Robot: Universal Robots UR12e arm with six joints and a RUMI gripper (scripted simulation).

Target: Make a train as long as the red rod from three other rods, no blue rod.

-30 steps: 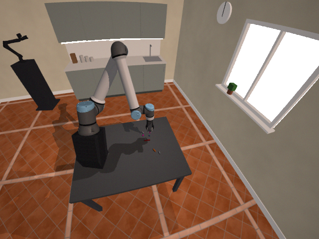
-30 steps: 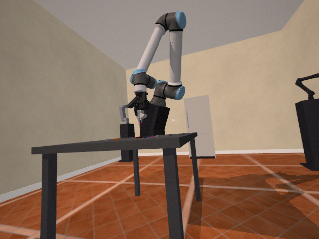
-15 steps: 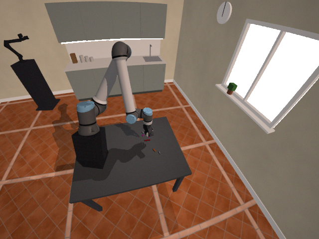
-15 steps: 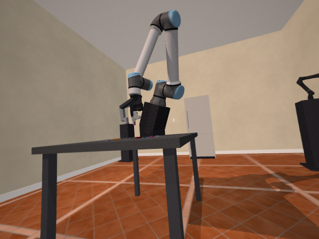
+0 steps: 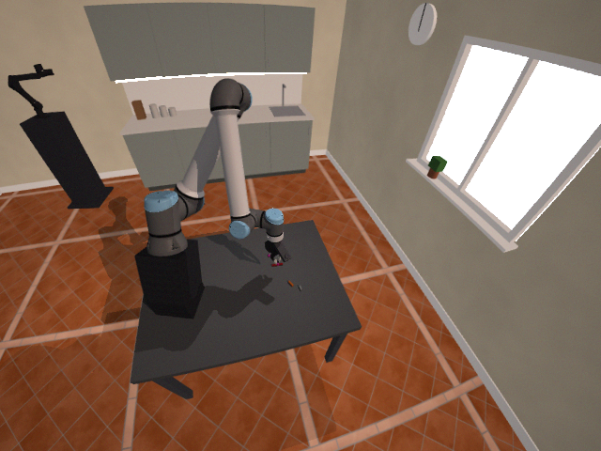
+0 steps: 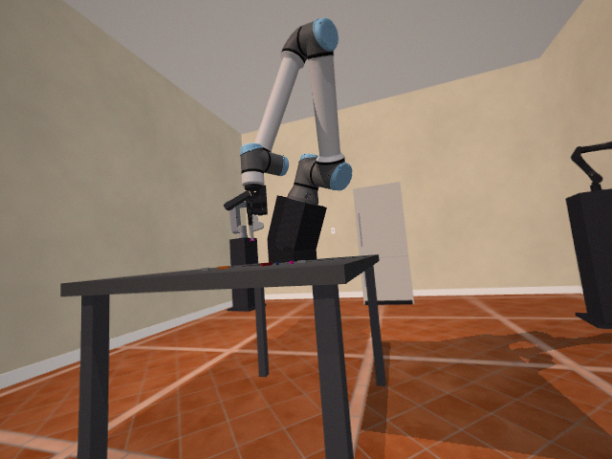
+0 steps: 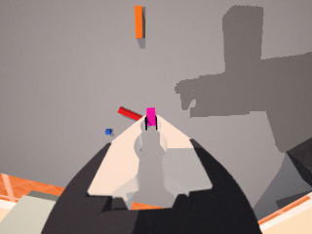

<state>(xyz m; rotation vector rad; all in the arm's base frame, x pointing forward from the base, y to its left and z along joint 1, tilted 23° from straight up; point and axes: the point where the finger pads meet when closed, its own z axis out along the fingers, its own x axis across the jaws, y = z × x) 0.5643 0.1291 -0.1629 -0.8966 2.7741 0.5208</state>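
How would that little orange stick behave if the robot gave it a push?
The orange rod would probably slide rather than roll, since its sides look flat. Lying low on the tabletop, it seems unlikely to tip. Its straight, even edges suggest it is stiff, so an off-centre nudge might swing it round.

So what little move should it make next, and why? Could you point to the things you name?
I'd move the end effector (image 5: 277,261) (image 6: 251,238) (image 7: 151,116) sideways, away from the red rod (image 5: 273,265) (image 6: 266,264) (image 7: 130,114), before lowering. It grips a magenta rod (image 6: 251,239) (image 7: 150,115) above the table (image 5: 233,330) (image 6: 197,281), and the wrist view shows the red rod almost beneath it. Lowering here would probably risk a bump, and the train needs space around it.
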